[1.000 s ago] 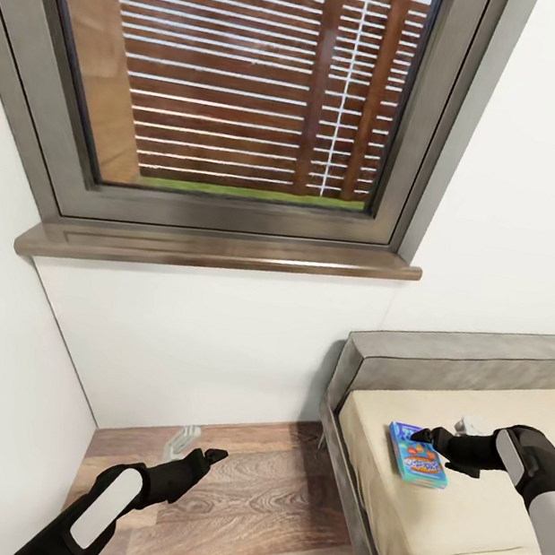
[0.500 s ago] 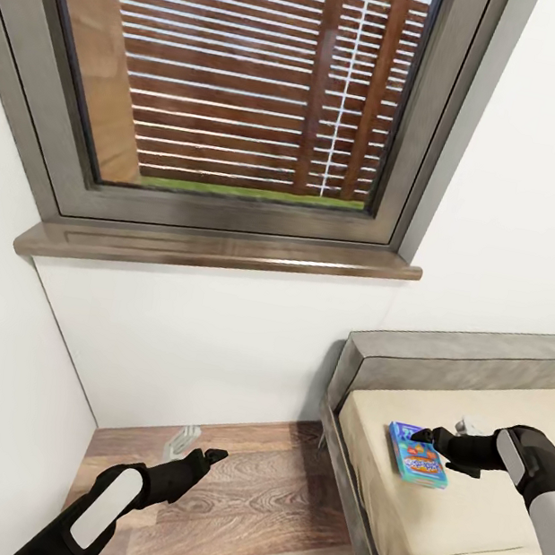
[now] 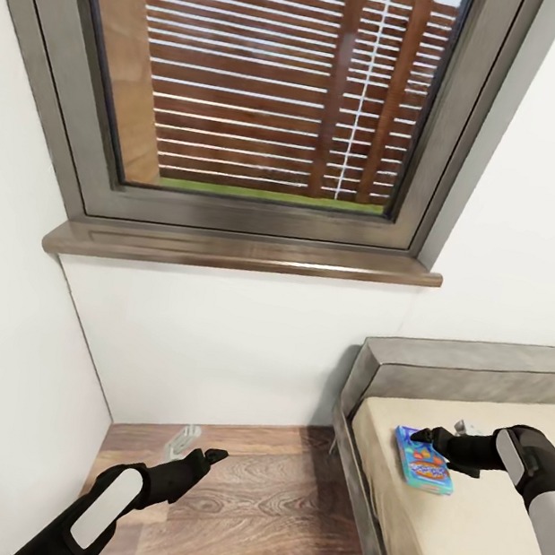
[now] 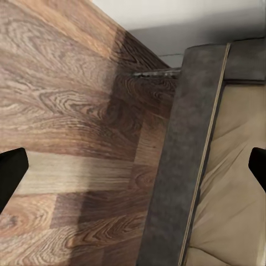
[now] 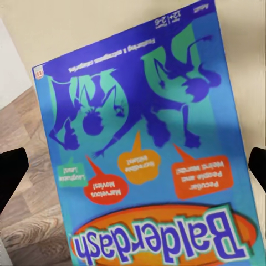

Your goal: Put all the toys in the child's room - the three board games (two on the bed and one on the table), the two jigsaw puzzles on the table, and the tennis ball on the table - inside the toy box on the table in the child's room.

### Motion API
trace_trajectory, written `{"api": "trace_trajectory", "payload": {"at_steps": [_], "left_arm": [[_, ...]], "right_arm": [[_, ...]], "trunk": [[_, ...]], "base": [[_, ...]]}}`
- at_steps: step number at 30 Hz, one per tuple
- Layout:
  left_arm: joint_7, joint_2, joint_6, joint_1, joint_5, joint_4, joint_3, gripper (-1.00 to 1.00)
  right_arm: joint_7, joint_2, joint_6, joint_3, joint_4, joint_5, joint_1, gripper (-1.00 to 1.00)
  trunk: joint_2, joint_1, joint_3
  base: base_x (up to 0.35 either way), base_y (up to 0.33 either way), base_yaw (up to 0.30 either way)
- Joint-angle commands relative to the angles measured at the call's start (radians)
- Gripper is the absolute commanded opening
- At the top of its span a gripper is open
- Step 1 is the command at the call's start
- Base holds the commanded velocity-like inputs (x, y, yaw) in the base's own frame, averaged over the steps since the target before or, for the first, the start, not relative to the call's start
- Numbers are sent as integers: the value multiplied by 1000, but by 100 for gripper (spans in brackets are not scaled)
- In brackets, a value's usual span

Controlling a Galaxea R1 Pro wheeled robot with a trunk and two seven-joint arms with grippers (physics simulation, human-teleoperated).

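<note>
While view shifted (camera moved), right hand (image 3: pixel 421 436) spread above unmoved blue game (image 3: pixel 423 460).

Glossy printed board game (image 3: pixel 424 460) on matt cloth bed (image 3: pixel 487 533); wood-plank floor (image 3: pixel 272 513).

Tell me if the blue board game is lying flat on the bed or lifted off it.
Lying flat: the blue board game rests cover-up on the bed mattress, with the open right gripper above it.
</note>
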Motion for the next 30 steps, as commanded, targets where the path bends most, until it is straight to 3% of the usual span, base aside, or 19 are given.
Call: {"api": "trace_trajectory", "payload": {"at_steps": [1, 30], "left_arm": [[1, 0, 3, -1, 4, 0, 0, 100], [2, 1, 1, -1, 3, 0, 0, 100]], "right_arm": [[1, 0, 6, -5, -1, -1, 0, 100], [1, 1, 8, -5, -1, 0, 0, 100]], "trunk": [[0, 0, -1], [0, 0, -1]], "base": [[0, 0, 96], [0, 0, 17]]}}
